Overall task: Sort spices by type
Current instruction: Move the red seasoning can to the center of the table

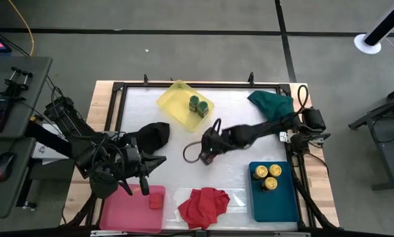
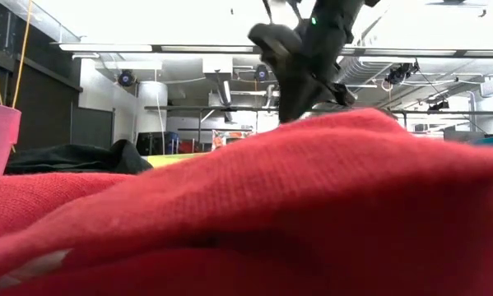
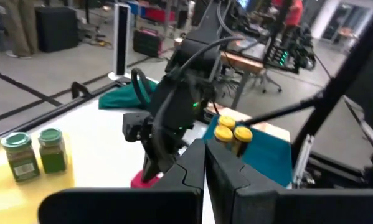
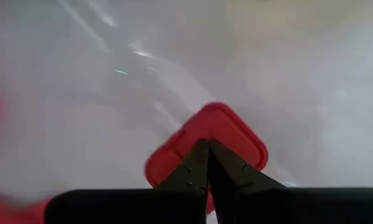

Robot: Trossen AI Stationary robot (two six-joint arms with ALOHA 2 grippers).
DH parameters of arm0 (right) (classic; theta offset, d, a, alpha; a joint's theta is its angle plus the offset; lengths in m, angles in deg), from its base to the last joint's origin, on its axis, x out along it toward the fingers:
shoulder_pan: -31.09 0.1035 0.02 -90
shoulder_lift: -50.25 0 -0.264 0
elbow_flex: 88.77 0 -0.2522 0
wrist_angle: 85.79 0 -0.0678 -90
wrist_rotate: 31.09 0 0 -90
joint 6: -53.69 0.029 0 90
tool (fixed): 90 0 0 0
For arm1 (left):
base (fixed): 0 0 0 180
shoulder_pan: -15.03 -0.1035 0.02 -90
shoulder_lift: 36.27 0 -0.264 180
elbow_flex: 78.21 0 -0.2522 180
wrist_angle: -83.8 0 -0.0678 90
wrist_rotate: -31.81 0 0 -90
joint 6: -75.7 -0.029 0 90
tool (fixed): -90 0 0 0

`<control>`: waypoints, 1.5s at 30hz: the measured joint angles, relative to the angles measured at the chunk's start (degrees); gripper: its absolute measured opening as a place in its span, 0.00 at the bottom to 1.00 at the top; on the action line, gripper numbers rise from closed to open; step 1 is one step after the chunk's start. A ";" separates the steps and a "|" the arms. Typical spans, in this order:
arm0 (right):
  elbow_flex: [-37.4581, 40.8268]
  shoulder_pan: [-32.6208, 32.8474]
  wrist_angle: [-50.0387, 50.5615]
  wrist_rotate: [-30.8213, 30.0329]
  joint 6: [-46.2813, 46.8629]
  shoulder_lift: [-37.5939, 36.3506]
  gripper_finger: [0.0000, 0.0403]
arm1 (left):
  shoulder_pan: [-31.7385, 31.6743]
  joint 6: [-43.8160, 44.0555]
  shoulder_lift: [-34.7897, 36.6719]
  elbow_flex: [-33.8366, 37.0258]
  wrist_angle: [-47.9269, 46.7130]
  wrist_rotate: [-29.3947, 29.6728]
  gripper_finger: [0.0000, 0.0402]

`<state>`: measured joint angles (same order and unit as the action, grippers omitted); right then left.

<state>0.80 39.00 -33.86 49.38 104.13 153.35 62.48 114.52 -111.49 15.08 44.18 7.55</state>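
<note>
- The right claw (image 1: 208,153) hangs over the middle of the bench (image 1: 177,141), fingers closed together and holding nothing; in its wrist view a small red square box (image 4: 205,146) lies flat on the white surface directly beneath the fingertips.
- The left claw (image 1: 146,176) waits, shut and empty, at the near-left of the bench beside the black cloth (image 1: 154,135).
- Sorting so far: two green-lidded jars (image 1: 198,105) stand on the yellow tray (image 1: 170,99), three yellow-lidded jars (image 1: 266,175) on the teal tray (image 1: 275,201), and another red box (image 1: 156,199) on the pink tray (image 1: 127,209).
- The step in hand appears to be sliding the loose red box across the surface.
- To pick it up well, the right claw should open wider than the box, straddle two opposite flat sides rather than its corners, descend squarely, then close firmly before lifting toward the pink tray.
- The red cloth (image 1: 203,204) lies right of the pink tray; the carry should pass clear of it.
</note>
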 joint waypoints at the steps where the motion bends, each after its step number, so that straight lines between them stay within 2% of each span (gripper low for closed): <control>1: 0.01 0.86 -2.80 -0.03 1.29 0.26 0.00 | 0.05 -0.38 0.00 0.00 -0.02 -0.70 0.00; 5: -0.01 3.35 -15.72 1.28 3.47 2.01 0.00 | 0.48 -1.58 0.02 0.00 0.00 -2.36 0.00; 8: -0.01 4.14 -25.77 1.71 1.00 3.55 0.00 | 1.12 -1.62 0.12 0.02 -0.05 -2.66 0.00; 10: -0.20 4.09 -29.07 1.71 -0.63 3.21 0.00 | 1.52 -1.62 0.22 0.02 -0.03 -2.65 0.00; 12: -0.61 3.82 -25.70 1.62 -2.00 1.38 0.00 | 2.07 -1.60 0.41 0.02 -0.06 -2.68 0.00; 17: -1.17 3.92 -5.36 0.10 -3.35 -4.01 0.00 | 3.52 -0.13 0.26 0.02 -0.74 -2.97 0.00; 21: -1.17 6.75 10.35 -0.45 -2.04 -5.95 0.00 | 3.67 6.57 -2.32 0.02 -5.14 -3.36 0.00; 24: 0.46 9.80 14.93 0.05 0.86 -5.65 0.00 | 2.42 13.75 -6.13 0.02 -9.03 -3.87 0.00; 27: 5.86 12.16 7.60 0.27 5.45 -5.47 0.00 | 0.61 20.57 -10.75 0.07 -11.39 -5.54 0.00; 32: 13.92 11.81 -7.10 -5.40 14.64 -5.45 0.00 | -1.75 28.50 -14.88 0.07 -11.63 -9.29 0.00; 36: 16.76 10.65 -13.29 -8.37 17.52 -5.45 0.00 | -2.11 28.37 -14.79 0.07 -11.44 -10.28 0.00; 45: 17.54 10.13 -23.70 -5.07 18.10 -3.86 0.00 | -2.06 26.03 -12.60 0.04 -12.64 -10.16 0.00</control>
<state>18.34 49.13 -57.56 44.31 122.23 149.49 60.42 140.56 -124.08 15.12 31.54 -2.60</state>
